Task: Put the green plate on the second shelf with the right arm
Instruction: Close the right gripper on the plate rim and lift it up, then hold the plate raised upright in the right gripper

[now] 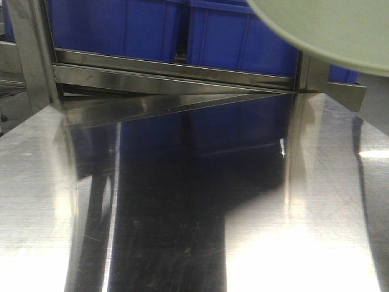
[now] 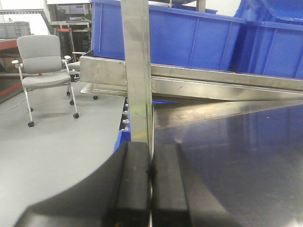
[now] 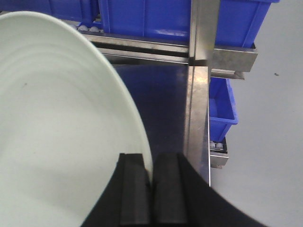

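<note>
— Right gripper (image 3: 151, 163) first, as we see it from its own wrist: both black fingers (image 3: 131, 189) are pinched onto the rim of the green plate (image 3: 61, 123), with only the rim's thickness between them.
— We agree. Where do we put the plate?
— In the air, held by its near edge. From the front it fills the upper right corner, raised clear of the steel shelf surface (image 1: 182, 231) below.
— And around it?
— Just to its right we see an upright steel post (image 3: 199, 94). A horizontal rail (image 1: 170, 76) runs along the far side of the surface. Behind that rail sit blue bins (image 1: 237, 36).
— What do we say of the left gripper (image 2: 150, 165)?
— Its fingers are pressed together and we see nothing between them. It sits at the left edge of the shelf, with another post (image 2: 139, 71) just beyond it. Farther left, a grey office chair (image 2: 45, 66) stands on the grey floor (image 2: 57, 156).
</note>
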`<state>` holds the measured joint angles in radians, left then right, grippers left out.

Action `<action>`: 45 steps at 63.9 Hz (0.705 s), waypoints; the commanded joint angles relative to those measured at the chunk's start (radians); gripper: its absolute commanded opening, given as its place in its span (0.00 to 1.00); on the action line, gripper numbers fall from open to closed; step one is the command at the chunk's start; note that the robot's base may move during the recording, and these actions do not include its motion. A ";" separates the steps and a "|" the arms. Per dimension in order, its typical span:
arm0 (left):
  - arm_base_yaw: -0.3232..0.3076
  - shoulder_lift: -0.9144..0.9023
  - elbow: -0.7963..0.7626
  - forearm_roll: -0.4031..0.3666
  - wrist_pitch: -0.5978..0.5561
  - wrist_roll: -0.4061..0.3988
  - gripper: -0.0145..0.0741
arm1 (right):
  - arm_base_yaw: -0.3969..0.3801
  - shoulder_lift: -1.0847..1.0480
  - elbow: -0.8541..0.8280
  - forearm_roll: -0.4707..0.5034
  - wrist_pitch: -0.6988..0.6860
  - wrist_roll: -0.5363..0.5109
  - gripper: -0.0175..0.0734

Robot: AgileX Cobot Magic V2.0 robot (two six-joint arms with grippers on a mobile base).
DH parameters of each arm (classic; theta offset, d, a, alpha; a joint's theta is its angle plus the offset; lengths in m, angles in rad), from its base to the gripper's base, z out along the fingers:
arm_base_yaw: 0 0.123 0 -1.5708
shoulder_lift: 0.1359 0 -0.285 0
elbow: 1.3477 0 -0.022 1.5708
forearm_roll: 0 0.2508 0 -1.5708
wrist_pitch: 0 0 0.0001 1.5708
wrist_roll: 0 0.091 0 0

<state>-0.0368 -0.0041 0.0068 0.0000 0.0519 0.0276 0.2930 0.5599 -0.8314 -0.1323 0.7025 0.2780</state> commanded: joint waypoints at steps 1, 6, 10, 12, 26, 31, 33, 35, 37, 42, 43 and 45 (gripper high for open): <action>-0.003 -0.016 0.040 0.000 -0.080 -0.002 0.31 | -0.004 -0.001 -0.028 -0.026 -0.105 -0.002 0.25; -0.003 -0.016 0.040 0.000 -0.080 -0.002 0.31 | -0.004 -0.001 -0.027 -0.041 -0.107 -0.002 0.25; -0.003 -0.016 0.040 0.000 -0.080 -0.002 0.31 | -0.016 -0.030 -0.010 -0.053 -0.136 -0.002 0.25; -0.003 -0.016 0.040 0.000 -0.080 -0.002 0.31 | -0.024 -0.051 0.002 -0.060 -0.158 -0.002 0.25; -0.003 -0.016 0.040 0.000 -0.080 -0.002 0.31 | -0.160 -0.292 0.314 -0.071 -0.554 -0.002 0.25; -0.003 -0.016 0.040 0.000 -0.080 -0.002 0.31 | -0.171 -0.358 0.419 -0.071 -0.661 -0.002 0.25; -0.003 -0.016 0.040 0.000 -0.080 -0.002 0.31 | -0.173 -0.382 0.457 -0.071 -0.715 -0.002 0.25; -0.003 -0.016 0.040 0.000 -0.080 -0.002 0.31 | -0.173 -0.405 0.497 -0.072 -0.758 -0.002 0.25; -0.003 -0.016 0.040 0.000 -0.080 -0.002 0.31 | -0.173 -0.434 0.535 -0.072 -0.800 -0.002 0.25; -0.003 -0.016 0.040 0.000 -0.080 -0.002 0.31 | -0.173 -0.490 0.639 -0.072 -0.902 -0.002 0.25; -0.003 -0.016 0.040 0.000 -0.080 -0.002 0.31 | -0.173 -0.499 0.657 -0.072 -0.917 -0.002 0.25; -0.003 -0.016 0.040 0.000 -0.080 -0.002 0.31 | -0.173 -0.518 0.699 -0.072 -0.943 -0.002 0.25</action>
<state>-0.0368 -0.0041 0.0068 0.0000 0.0519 0.0276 0.1263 0.0792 -0.1926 -0.1969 -0.0213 0.2764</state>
